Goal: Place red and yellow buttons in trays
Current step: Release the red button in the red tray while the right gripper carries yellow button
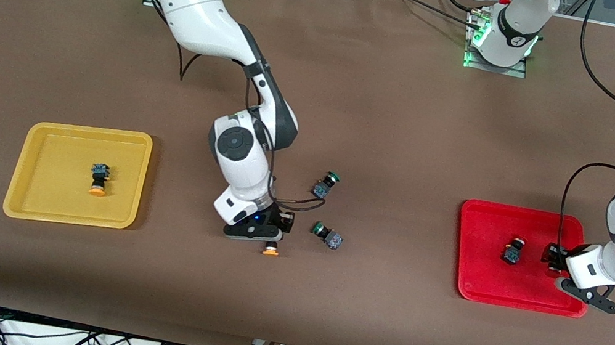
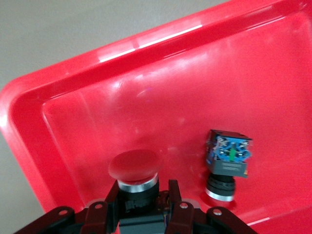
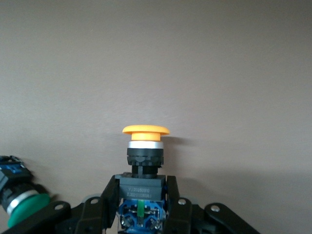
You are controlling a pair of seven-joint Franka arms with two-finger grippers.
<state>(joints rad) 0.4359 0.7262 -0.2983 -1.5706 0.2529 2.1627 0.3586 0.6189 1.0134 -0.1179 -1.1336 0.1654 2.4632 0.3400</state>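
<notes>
A yellow button (image 3: 145, 146) sits clamped between the right gripper's (image 1: 271, 234) jaws, gripped by its black body so the cap pokes out free beyond the fingertips; in the front view only that orange-yellow cap shows, low on the bare brown table (image 1: 391, 118) near its middle. The grip looks fresh, taken for a carry to the yellow tray (image 1: 28, 201) at the right arm's end, where another yellow button (image 1: 99, 179) already lies.

The left gripper (image 1: 556, 261) has its jaws closed on a red button (image 2: 135, 170), again by the body, cap forward. It hangs low over the red tray (image 1: 472, 290) at the left arm's end, likely about to set the button down beside the red one (image 1: 513, 250) lying there on its side.

Two green buttons lie on the table just beside the right gripper, one (image 1: 326, 184) farther from the front camera, one (image 1: 327, 235) nearer. They probably stay put, being neither colour.
</notes>
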